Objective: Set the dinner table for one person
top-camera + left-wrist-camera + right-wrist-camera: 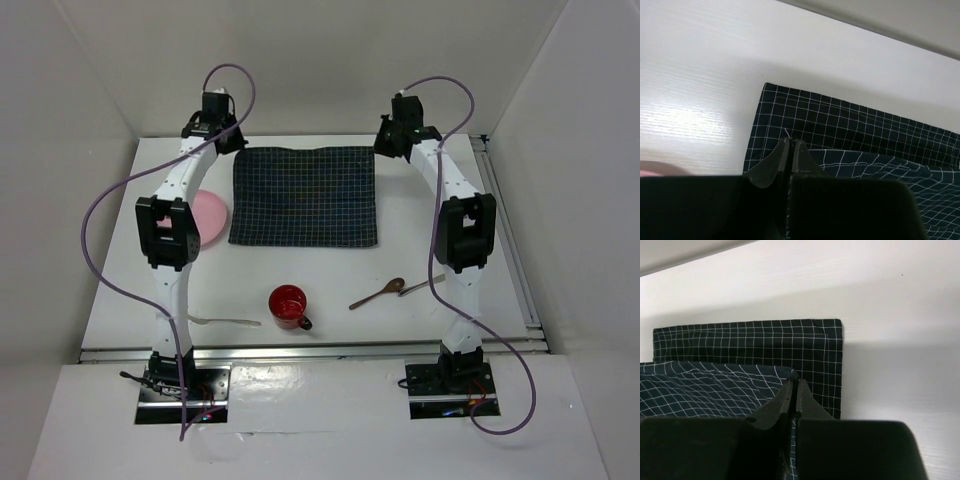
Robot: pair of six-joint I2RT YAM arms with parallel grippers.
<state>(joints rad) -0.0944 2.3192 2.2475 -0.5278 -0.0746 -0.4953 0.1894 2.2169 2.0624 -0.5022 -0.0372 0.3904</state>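
Arm bases (183, 385) sit at the 6 o'clock edge of the dinner table (330, 290), white matte top, pale walls all round. Red cup (288, 305) near centre, wooden spoon (378, 293) at its 3 o'clock. Checked cloth (305, 196) lies farther back, pink plate (212, 218) at its 9 o'clock. Left gripper (791, 142) clamped on the cloth's 11 o'clock corner, right gripper (794, 382) on the 1 o'clock corner, tabletop well beneath both.

dinner table (330, 270) | plain white, matte | large rectangle | lying flat, level
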